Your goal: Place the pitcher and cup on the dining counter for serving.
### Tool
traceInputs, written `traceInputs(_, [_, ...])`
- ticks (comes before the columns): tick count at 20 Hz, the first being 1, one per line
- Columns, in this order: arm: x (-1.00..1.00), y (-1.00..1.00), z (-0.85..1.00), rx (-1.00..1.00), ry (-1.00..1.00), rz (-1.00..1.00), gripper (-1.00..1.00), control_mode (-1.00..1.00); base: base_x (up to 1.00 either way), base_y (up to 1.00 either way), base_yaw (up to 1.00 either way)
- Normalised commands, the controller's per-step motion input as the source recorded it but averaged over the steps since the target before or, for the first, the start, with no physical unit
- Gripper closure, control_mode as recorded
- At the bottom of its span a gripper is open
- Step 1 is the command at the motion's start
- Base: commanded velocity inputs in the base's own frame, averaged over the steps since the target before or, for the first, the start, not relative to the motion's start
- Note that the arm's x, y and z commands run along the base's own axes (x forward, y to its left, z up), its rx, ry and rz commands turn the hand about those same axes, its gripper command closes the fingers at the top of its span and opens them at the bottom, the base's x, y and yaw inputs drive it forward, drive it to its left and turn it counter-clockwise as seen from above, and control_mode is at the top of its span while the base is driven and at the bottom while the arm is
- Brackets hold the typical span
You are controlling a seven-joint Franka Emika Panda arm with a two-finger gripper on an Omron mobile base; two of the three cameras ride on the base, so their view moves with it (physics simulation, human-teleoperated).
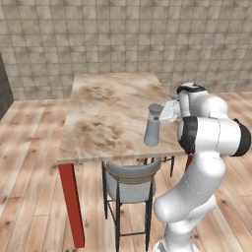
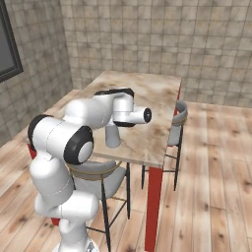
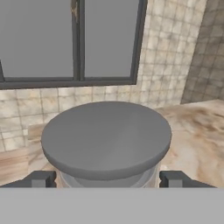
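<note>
The grey pitcher [image 1: 152, 129] stands upright on the dining counter [image 1: 108, 106], close to its near edge. My gripper [image 1: 159, 113] reaches in level from the right at the pitcher's neck, just under the flat round top. In the hand view the lid [image 3: 106, 138] is close ahead, and my gripper [image 3: 108, 180] is open, with one fingertip [image 3: 41, 179] on each side of the neck and a small gap to it. From the right base view the pitcher [image 2: 112, 137] shows partly behind my forearm. The cup is out of view.
A grey-seated stool [image 1: 131, 181] is tucked under the counter's near edge, in front of my base. Another chair [image 2: 178, 123] stands at the counter's right side. Red legs [image 2: 153, 206] hold up the corners. A dark window [image 3: 74, 39] is on the wall beyond.
</note>
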Motion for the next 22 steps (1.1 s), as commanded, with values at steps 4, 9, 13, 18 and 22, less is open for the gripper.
traceInputs(4, [-0.08, 0.00, -0.21, 0.00, -0.02, 0.00, -1.00, -1.00, 0.00, 0.00, 0.00])
traceInputs(9, [-0.15, 0.00, -0.08, 0.00, -0.04, 0.00, -1.00, -1.00, 0.00, 0.00, 0.00])
traceInputs(13, [-0.05, 0.00, -0.03, 0.00, -0.03, 0.00, -1.00, -1.00, 0.00, 0.00, 0.00])
traceInputs(18, [0.00, 0.00, -0.12, 0.00, 0.00, 0.00, -1.00, -1.00, 0.00, 0.00, 0.00])
traceInputs(22, [0.04, -0.04, -0.18, 0.00, 0.00, -0.01, -1.00, -1.00, 0.00, 0.00, 0.00])
